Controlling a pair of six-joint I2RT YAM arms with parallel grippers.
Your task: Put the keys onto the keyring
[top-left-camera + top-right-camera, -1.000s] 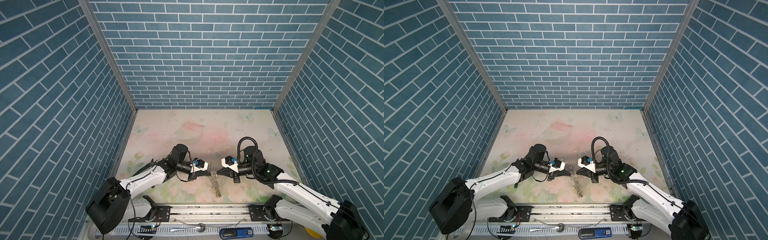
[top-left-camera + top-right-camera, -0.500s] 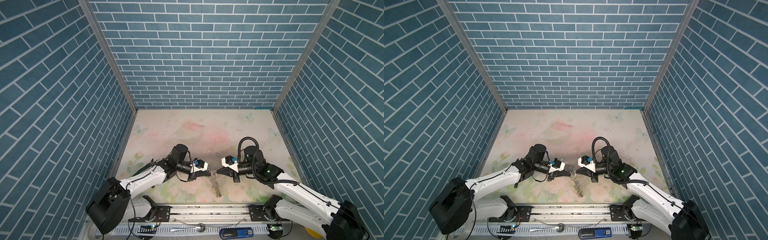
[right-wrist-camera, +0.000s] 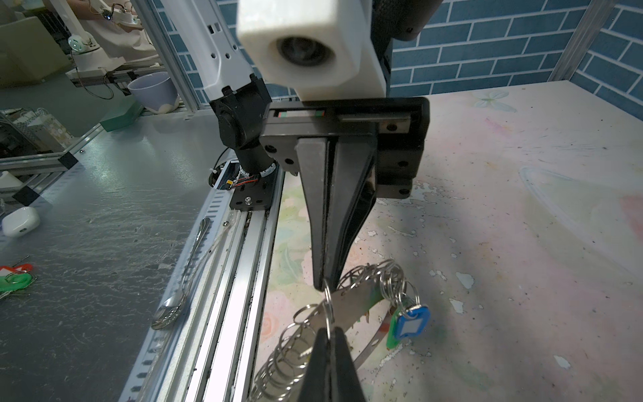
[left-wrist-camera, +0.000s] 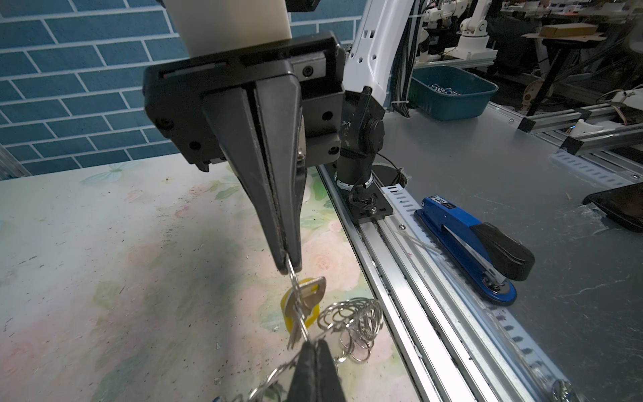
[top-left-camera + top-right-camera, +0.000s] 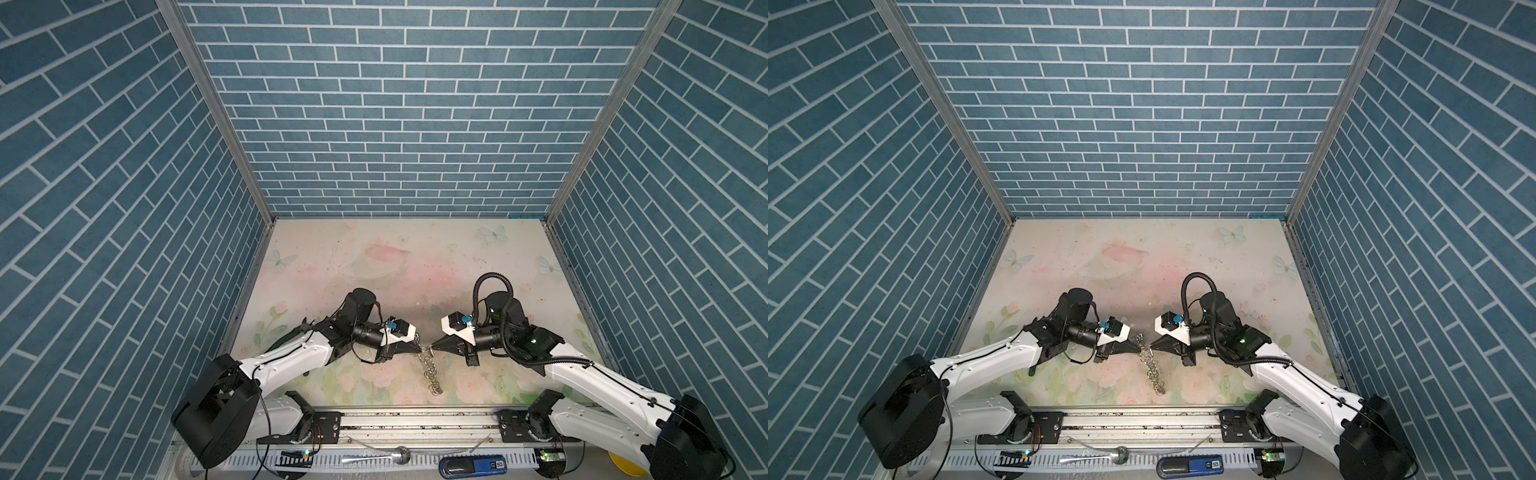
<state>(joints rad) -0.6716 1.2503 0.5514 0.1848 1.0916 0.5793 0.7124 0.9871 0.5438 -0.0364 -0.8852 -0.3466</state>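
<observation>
Keys [image 5: 1143, 345] are too small to pick out in both top views; only a tiny yellowish speck shows where the two tools meet. The left gripper [image 5: 417, 348] and the right gripper [image 5: 434, 345] are both pinched shut, tip to tip, over the flower mat [image 5: 374, 266], near the middle of the silver rail [image 5: 415, 419]. The keyring [image 5: 432, 373] shows as a thin chain of little rings running from the tips toward the rail. Its black hoop cannot be made out. Across the rail from the mat lie a spoon [image 5: 400, 460] and a blue stapler [image 5: 473, 466].

In the left wrist view the right gripper [image 4: 290, 262] is squeezed tight on one thin ring of the keyring [image 4: 355, 320]. The left gripper [image 4: 314, 348] bites the same ring, and the picture edge cuts it off. A key with a yellow tag [image 4: 302, 306] sits right by that ring; whether it is threaded on is hard to tell. Well past the rail, a teal tub [image 4: 452, 94] holds small shiny things, too blurry to name.

In the right wrist view the left gripper [image 3: 325, 283] and right gripper [image 3: 330, 336] clamp that ring between them. A key with a blue tag [image 3: 412, 323] hangs among the rings, with a green tag [image 3: 392, 336] half hidden behind it. Past the rail, red and green tags [image 3: 14, 275] are cut off at the edge. A pale cup [image 3: 153, 92] stands farther off, its inside out of sight.
</observation>
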